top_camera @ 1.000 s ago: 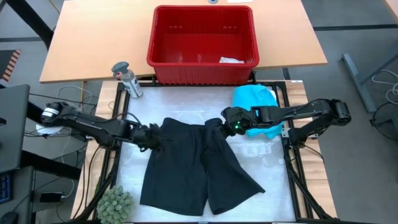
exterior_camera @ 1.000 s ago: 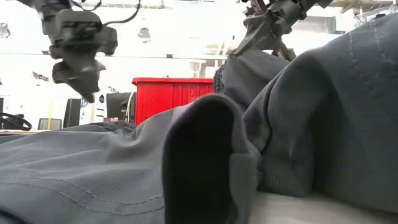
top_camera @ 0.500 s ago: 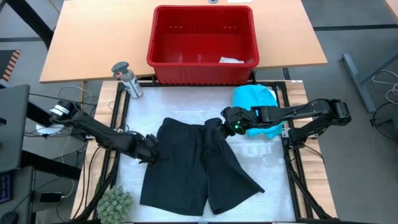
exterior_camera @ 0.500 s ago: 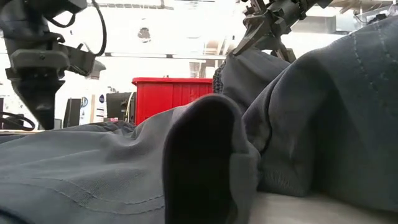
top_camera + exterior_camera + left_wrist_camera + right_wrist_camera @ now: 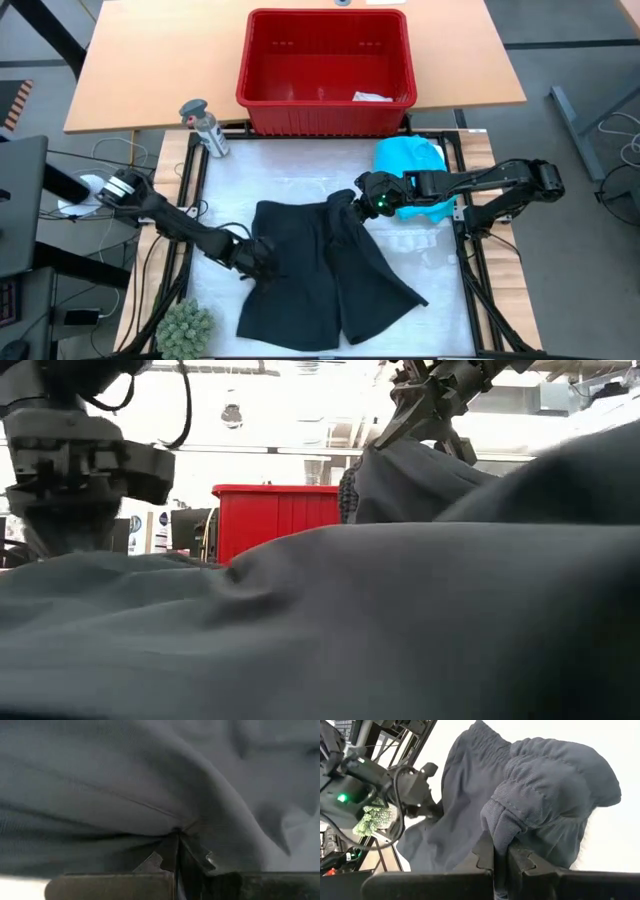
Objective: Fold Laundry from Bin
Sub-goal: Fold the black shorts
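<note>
left end effector now sits low on the left side seam of the black shorts, fingers clamped on a pinch of fabric; a second ago it was open and up by the left waistband corner. it has travelled down the edge toward the near side of the table and closed. the left leg hem has shifted slightly inward with it.

shorts lie spread mid-table, waistband toward the bin, legs toward the near edge.

right end effector unchanged: closed on the bunched right waistband corner, held a little off the table.

folded turquoise shirt lies just behind the right arm. a small pale piece remains in the bin.

judgement: both sides of the shorts are now gripped, so a lengthwise fold looks ready to start; fold itself not yet made.
</note>
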Controlling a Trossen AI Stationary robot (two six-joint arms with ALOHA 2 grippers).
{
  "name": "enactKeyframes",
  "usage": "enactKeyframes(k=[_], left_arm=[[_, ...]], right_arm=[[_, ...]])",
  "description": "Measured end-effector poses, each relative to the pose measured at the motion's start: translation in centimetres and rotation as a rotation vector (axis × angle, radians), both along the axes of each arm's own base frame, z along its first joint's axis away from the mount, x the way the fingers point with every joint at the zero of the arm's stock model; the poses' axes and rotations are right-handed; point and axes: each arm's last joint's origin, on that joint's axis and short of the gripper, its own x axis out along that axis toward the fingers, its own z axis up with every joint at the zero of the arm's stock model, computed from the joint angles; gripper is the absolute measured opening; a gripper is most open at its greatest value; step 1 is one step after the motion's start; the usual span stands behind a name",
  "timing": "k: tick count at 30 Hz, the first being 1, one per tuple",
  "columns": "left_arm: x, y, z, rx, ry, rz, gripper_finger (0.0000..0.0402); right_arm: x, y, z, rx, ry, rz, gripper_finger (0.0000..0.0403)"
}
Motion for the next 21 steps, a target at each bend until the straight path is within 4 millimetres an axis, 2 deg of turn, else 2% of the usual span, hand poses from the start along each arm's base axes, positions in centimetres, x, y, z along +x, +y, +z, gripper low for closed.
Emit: enactKeyframes(k=[8, 16, 21], left_arm=[[2.4, 0.2, 0.1, -0.047, -0.133, 0.007, 0.0000], [4.5, 3.3, 0.8, -0.039, -0.259, 0.083, 0.0000], [5.6, 5.0, 1.8, -0.133, -0.357, 0.076, 0.0000]], right_arm=[[0.2, -0.2, 0.2, 0.015, -0.026, 0.007, 0.0036], [0.3, -1.9, 0.5, -0.003, -0.066, -0.036, 0.0036], [0.3, -2.5, 0.6, 0.013, -0.076, -0.066, 0.0036]])
